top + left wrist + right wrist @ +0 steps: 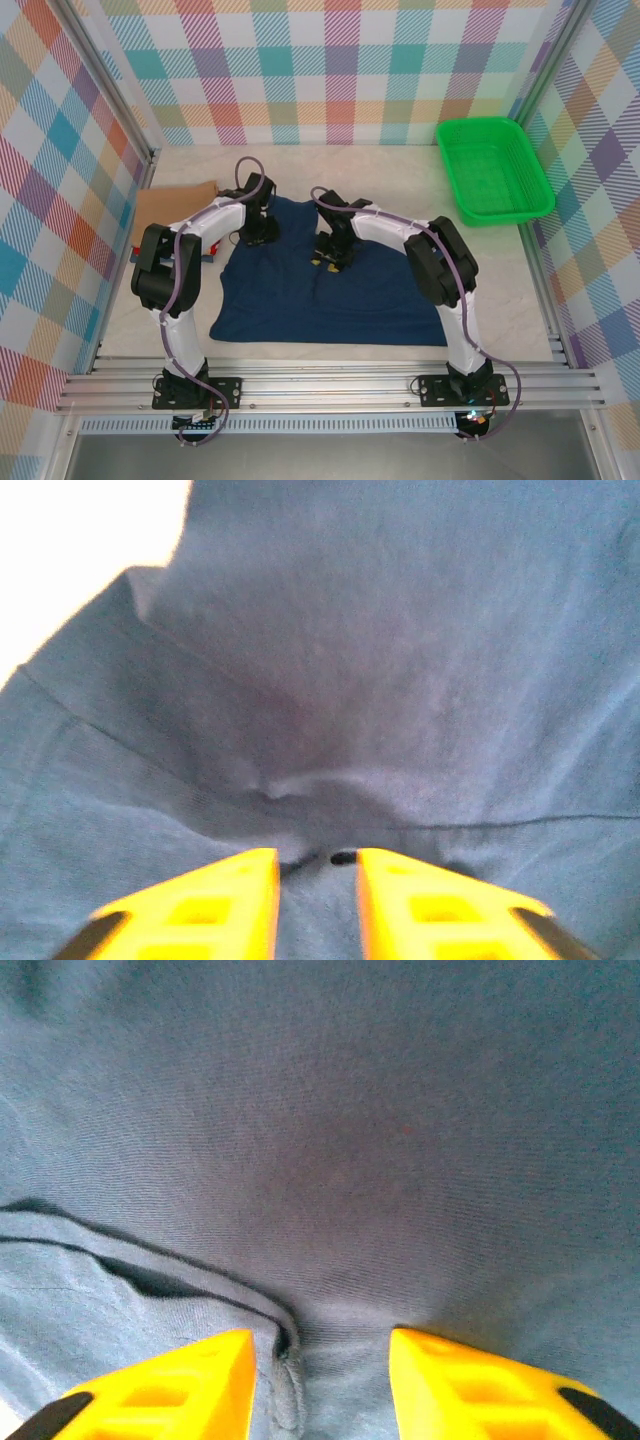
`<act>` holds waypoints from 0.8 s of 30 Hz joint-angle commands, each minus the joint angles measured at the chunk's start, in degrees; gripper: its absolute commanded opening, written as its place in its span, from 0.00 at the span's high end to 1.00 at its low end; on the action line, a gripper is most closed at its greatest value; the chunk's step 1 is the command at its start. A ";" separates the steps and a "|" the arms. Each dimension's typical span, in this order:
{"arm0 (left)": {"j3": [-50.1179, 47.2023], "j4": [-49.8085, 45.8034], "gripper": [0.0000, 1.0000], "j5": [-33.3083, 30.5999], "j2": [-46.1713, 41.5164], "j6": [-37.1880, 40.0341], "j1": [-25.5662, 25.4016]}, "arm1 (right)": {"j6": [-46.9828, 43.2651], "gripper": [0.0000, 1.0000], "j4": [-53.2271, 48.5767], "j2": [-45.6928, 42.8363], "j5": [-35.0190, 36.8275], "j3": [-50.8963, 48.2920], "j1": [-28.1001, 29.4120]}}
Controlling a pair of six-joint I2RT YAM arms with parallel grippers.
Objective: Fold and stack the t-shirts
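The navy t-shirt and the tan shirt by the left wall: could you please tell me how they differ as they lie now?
The navy t-shirt lies spread over the middle of the table; the tan shirt sits as a compact folded rectangle at its left edge. The navy t-shirt covers far more surface than the tan shirt. The navy t-shirt is dark, the tan shirt pale brown. Both lie flat.

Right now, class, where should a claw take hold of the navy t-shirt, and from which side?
Probably its far edge, pinched from above: the navy t-shirt lies flat on the table, so only that stitched edge offers a lip to grip.
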 commanded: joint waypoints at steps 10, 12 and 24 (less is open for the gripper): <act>22.11 -2.61 0.52 0.72 9.51 -11.26 5.40 | -11.28 0.60 -9.36 -20.57 21.72 -11.33 -25.37; 27.66 -4.33 0.52 1.00 13.82 -10.33 5.80 | -13.76 0.60 -9.43 -19.45 24.26 -11.07 -28.87; 36.83 -7.50 0.50 1.60 22.53 -6.91 7.84 | -11.15 0.55 -3.65 -12.42 28.99 -9.84 -33.79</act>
